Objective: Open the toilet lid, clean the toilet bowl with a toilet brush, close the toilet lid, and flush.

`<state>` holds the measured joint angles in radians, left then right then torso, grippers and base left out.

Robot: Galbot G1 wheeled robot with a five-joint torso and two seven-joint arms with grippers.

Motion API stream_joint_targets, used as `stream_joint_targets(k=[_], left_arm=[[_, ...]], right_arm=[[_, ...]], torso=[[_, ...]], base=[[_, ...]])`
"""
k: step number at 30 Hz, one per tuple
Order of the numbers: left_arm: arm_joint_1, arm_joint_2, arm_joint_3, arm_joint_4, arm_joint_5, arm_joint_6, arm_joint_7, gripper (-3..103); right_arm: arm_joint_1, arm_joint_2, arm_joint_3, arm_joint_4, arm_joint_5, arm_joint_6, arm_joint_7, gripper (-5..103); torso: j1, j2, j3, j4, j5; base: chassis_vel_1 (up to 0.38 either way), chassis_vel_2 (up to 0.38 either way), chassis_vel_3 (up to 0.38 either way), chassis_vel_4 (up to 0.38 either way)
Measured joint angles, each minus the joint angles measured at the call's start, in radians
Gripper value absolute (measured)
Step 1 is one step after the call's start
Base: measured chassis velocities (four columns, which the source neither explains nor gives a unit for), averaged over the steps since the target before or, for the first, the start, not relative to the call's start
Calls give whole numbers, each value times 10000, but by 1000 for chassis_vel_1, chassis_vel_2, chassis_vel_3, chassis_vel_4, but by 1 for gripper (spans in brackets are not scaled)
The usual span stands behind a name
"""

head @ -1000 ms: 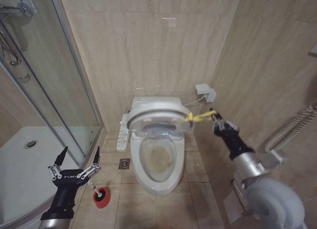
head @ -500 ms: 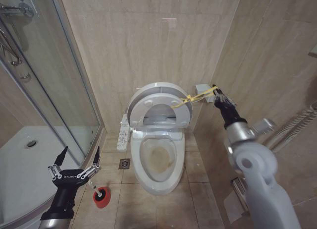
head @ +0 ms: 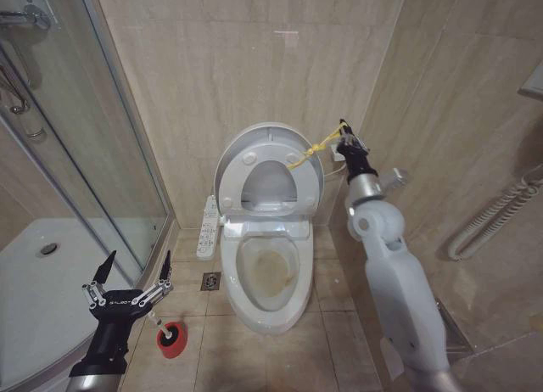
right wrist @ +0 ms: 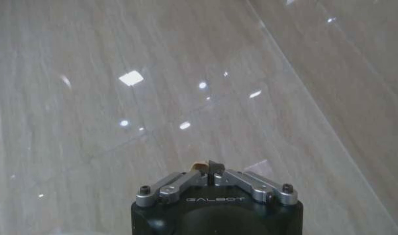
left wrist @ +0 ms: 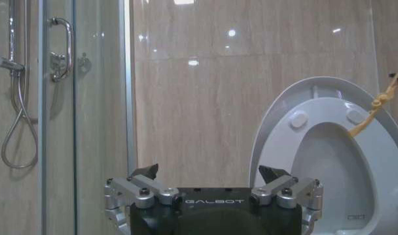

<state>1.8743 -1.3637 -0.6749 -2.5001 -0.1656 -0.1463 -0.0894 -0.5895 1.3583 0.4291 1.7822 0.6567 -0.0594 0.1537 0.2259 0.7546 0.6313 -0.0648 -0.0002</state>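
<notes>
The lid-opening step is judged nearly done. The toilet lid (head: 270, 167) is stood almost upright at the far wall, drawn by its yellow cord loop (head: 316, 148), which is pinched in the closed fingers of the right gripper (head: 344, 137), just right of the lid's rim. The toilet bowl (head: 270, 273) lies exposed, its stain visible. Next, the cord must be released without the lid dropping.

The left gripper (head: 125, 297), fingers spread wide, is held near left, above the toilet brush (head: 163, 327) in its red holder cup (head: 170, 338). The raised seat (left wrist: 336, 161) against the lid is seen in the left wrist view; the shut fingers are seen close up in the right wrist view.
</notes>
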Motion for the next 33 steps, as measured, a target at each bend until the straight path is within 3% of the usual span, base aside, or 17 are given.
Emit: stream_joint_targets(k=[9, 17, 33], left_arm=[[0, 0, 0, 0, 0, 0, 0, 100], [0, 0, 0, 0, 0, 0, -1, 100], [0, 0, 0, 0, 0, 0, 0, 100]], right_arm=[[1577, 396, -735, -2439, -734, 1053, -185, 1], [2829, 588, -1060, -4056, -1154, 1560, -286, 1], [4014, 1102, -1325, -5865, -2037, 2343, -221, 1]], torso=[[2, 0, 2, 9, 1], [2, -1, 2, 8, 1], [3, -2, 2, 9, 1]], base=[[0, 0, 0, 0], [0, 0, 0, 0], [0, 0, 0, 0]])
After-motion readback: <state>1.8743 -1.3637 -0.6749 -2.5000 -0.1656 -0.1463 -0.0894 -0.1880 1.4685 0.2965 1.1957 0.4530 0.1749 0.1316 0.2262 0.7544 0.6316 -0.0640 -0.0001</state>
